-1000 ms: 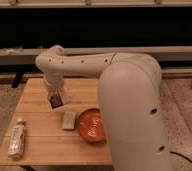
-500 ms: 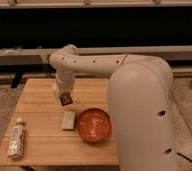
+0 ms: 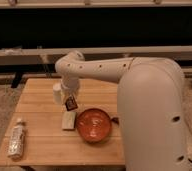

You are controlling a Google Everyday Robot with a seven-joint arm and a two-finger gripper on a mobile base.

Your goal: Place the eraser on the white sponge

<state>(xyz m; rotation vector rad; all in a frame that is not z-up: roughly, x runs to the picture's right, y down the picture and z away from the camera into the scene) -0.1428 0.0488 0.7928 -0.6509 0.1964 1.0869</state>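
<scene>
The eraser (image 3: 71,104), a small dark block with an orange-red stripe, is held in my gripper (image 3: 70,101) well above the wooden table (image 3: 39,142). The white sponge (image 3: 68,120), a flat cream pad, lies on the table directly below and slightly in front of the eraser, beside the orange bowl (image 3: 94,125). My arm reaches in from the right and bends down over the table's middle.
A white upright cylinder (image 3: 57,93) stands just left of the gripper. A clear labelled bottle (image 3: 16,139) lies at the table's front left. The orange bowl sits close to the sponge's right side. A dark wall with rails runs behind the table.
My gripper with the eraser has moved right and toward the front, from left of the sponge to well above it.
</scene>
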